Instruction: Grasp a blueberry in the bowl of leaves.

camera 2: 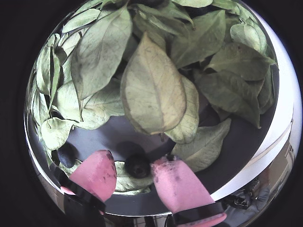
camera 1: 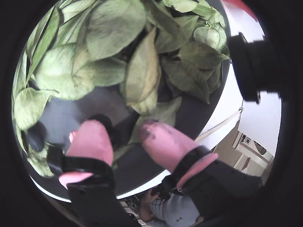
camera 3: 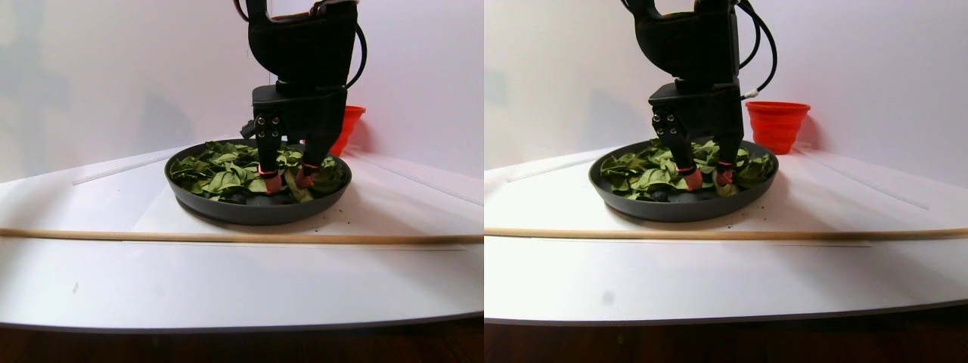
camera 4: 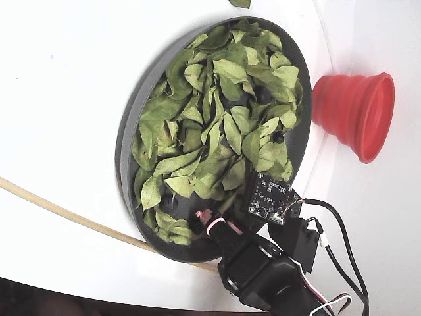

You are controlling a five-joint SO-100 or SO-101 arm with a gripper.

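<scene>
Pink fingertips (camera 2: pixel 97 172) of the gripper (camera 2: pixel 135 174) stand open, a blueberry (camera 2: pixel 138 165) between them. Leaves (camera 2: pixel 154 90) fill the bowl (camera 4: pixel 128 141).

Bowl (camera 4: pixel 129 141): showing dark grey, floor and rim alike.
Leaves (camera 2: pixel 154 90): ranging pale yellow-green to deep green, lighter midribs and veins standing out; largest leaf at centre of a wrist view looking yellowish.
Blueberry (camera 2: pixel 138 165): reading near-black blue, sitting at 6 o'clock in that wrist view; a second dark berry (camera 2: pixel 66 154) showing at 8 o'clock.
Gripper (camera 2: pixel 134 172): fingertips (camera 2: pixel 97 172) showing pink, one smudged with dark stains; body black.
Cup (camera 4: pixel 355 113): glowing red, ribbed in rings.
Table (camera 3: pixel 227 272): looking white, crossed by a tan strip (camera 3: pixel 227 237).
</scene>
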